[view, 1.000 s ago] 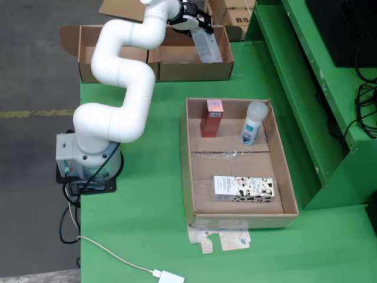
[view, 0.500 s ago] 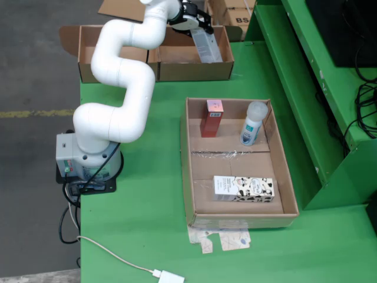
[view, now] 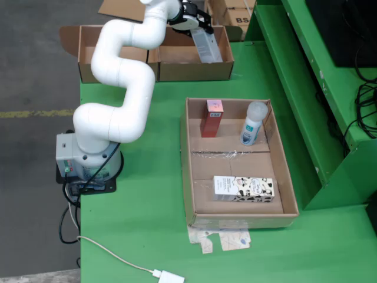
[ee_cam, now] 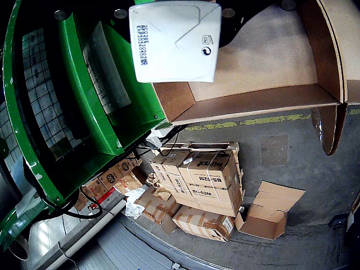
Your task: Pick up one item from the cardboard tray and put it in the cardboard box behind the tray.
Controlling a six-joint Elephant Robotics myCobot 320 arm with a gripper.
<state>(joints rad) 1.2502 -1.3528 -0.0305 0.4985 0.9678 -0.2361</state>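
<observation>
In the fixed view my gripper hangs over the right-hand cardboard box behind the tray, shut on a pale white carton that dips tilted into the box. The wrist view shows that white carton end-on, with the box's brown floor beyond it. The cardboard tray holds a red box, a white bottle and a cow-patterned carton lying flat.
A second open cardboard box sits left of the first. Green shelving rises along the right. Paper scraps and a white cable adapter lie near the front edge. The arm's base stands at the left.
</observation>
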